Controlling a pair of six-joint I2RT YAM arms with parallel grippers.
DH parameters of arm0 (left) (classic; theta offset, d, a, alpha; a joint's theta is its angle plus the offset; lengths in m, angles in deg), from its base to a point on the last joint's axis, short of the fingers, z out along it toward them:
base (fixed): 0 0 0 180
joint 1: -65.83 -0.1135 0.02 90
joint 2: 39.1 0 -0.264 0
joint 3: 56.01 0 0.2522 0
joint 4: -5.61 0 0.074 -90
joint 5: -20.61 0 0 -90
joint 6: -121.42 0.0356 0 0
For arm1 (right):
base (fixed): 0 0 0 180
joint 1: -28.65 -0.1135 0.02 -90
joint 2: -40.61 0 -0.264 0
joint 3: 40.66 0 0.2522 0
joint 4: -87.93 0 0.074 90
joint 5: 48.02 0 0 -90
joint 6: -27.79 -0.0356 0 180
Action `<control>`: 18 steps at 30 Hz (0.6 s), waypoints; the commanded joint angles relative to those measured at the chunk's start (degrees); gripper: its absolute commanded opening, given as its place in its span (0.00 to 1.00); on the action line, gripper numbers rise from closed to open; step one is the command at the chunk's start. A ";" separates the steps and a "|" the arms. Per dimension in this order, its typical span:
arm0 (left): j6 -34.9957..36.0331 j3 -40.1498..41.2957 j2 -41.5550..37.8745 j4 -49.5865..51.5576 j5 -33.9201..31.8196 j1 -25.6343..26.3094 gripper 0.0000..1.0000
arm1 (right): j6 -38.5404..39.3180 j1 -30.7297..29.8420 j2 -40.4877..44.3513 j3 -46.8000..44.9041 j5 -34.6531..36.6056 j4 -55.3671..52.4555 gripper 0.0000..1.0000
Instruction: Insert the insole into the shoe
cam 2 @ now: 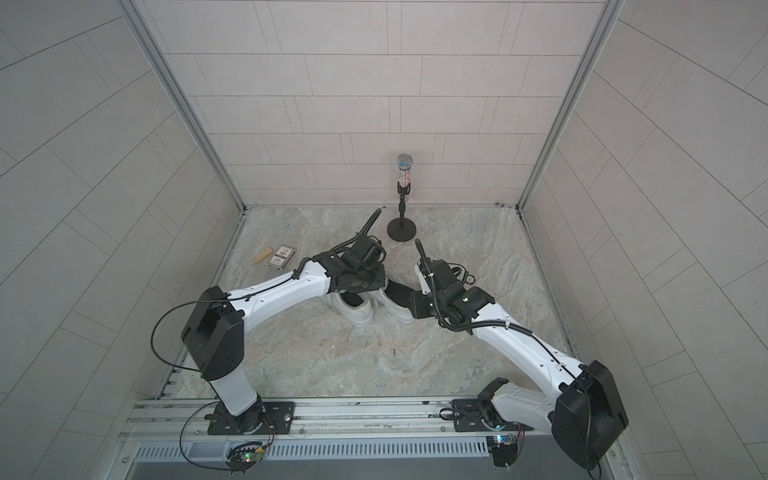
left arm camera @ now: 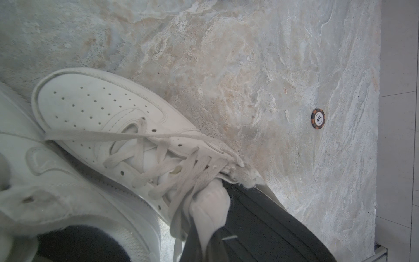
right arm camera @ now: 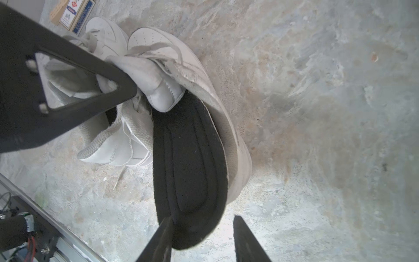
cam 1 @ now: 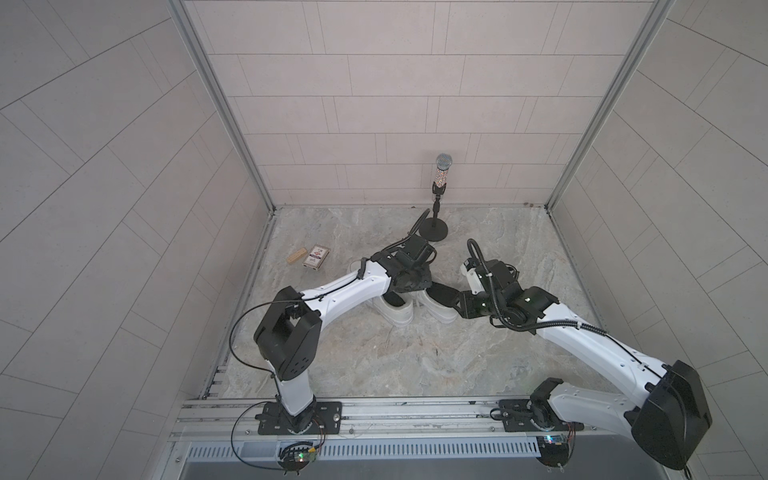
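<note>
Half of the insole (right arm camera: 190, 158) sits inside the shoe (right arm camera: 229, 127), the right one of two standing mid-worktop (cam 1: 374, 365). Its toe end is tucked under the tongue (right arm camera: 154, 77), and its heel end juts out toward the right arm. The left fingers (right arm camera: 118, 74) are pinched on that tongue, holding it up. The right fingers (right arm camera: 163, 236) stand apart at the insole's heel, not clamping it. Seating looks about midway. Next, the heel needs pushing forward and down past the collar.
</note>
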 commanded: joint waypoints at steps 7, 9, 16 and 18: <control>1.86 -3.19 -0.80 -2.51 0.37 0.94 0.00 | -3.08 0.16 -6.57 3.70 -0.76 1.20 0.09; 2.31 -3.70 -0.47 -2.42 0.85 1.19 0.00 | -3.49 0.22 -7.69 4.65 -0.53 1.20 0.06; 2.78 -4.44 0.17 -2.40 2.27 2.05 0.00 | -4.93 0.65 -14.30 11.83 -1.51 -1.86 0.00; 2.54 -4.43 0.13 -2.75 3.03 2.01 0.00 | -4.57 0.63 -16.46 13.38 -2.22 -2.58 0.00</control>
